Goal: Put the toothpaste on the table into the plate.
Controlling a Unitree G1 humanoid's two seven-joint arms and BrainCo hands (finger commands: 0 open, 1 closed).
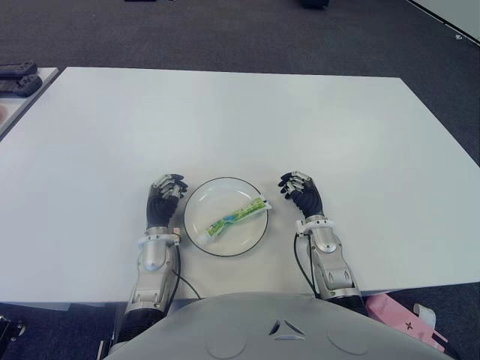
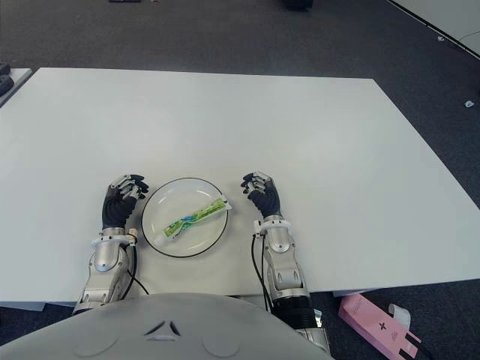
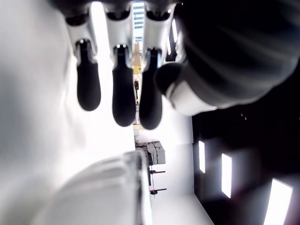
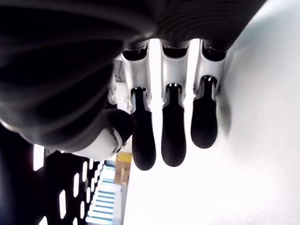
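Toothpaste lying in the plate; the task is looking finished.
The toothpaste (image 1: 237,215) is lying across the plate (image 1: 196,236); left hand (image 1: 165,198) and right hand (image 1: 301,192) are flanking it on the desk (image 1: 240,120), fingers loosely curled, holding nothing.

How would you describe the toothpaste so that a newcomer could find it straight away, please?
On the white table, near its front edge, a round white plate shows between the left hand and right hand. Lying diagonally in it is the toothpaste, the only green and white tube there.
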